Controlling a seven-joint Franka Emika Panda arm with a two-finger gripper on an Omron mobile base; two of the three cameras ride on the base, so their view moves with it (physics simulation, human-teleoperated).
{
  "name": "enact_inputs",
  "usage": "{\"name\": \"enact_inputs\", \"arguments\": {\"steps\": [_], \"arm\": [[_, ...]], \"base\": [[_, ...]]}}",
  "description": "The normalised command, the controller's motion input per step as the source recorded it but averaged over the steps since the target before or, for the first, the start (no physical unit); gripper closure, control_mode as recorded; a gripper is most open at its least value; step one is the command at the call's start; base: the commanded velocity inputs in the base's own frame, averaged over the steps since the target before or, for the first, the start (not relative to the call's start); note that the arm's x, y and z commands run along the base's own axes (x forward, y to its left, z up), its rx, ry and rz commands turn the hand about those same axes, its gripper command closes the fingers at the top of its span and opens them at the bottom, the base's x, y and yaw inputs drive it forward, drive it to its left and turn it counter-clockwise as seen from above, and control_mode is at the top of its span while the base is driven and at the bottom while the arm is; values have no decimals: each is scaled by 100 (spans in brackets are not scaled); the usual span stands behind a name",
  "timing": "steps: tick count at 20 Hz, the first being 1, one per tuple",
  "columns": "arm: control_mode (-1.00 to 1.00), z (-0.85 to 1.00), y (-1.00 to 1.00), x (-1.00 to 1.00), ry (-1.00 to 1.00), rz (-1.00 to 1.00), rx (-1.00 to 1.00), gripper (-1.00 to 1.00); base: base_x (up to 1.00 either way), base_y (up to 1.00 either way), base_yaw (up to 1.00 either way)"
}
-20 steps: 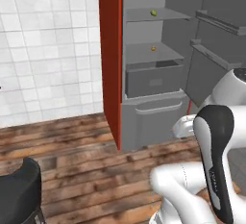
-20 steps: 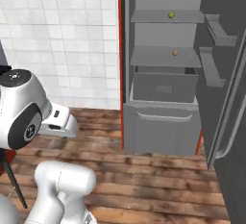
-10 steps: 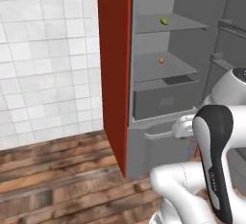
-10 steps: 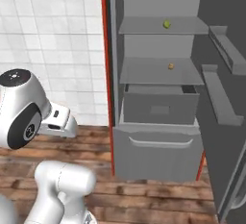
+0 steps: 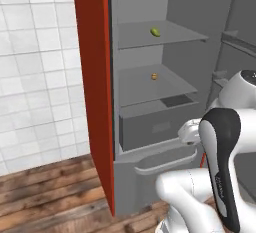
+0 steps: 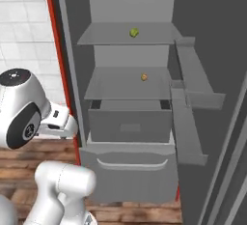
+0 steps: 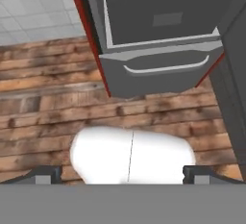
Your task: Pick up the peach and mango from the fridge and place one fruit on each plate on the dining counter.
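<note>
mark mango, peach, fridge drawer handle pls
mango point(image 5: 155, 32), left base view: middle of the fruit, upper shelf.
peach point(image 6: 144, 77), right base view: middle of the fruit, lower shelf.
drawer handle point(image 7: 166, 68), hand view: middle of the bar.

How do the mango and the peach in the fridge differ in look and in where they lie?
The mango is yellow-green and oval; the peach is orange and round. The mango lies on the upper shelf, the peach on the shelf below it. In the left base view the mango looks slightly larger. Both lie alone, untouched, inside the open fridge.
</note>
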Motion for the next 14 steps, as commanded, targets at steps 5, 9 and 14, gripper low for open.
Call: {"name": "enact_inputs", "arguments": {"steps": [5, 9, 14], "arm": [[100, 0, 0, 0, 0, 0, 0, -100], [100, 0, 0, 0, 0, 0, 0, -100], [100, 0, 0, 0, 0, 0, 0, -100]], "base": [[85, -4, -4], [70, -26, -13], [59, -35, -30]]}}
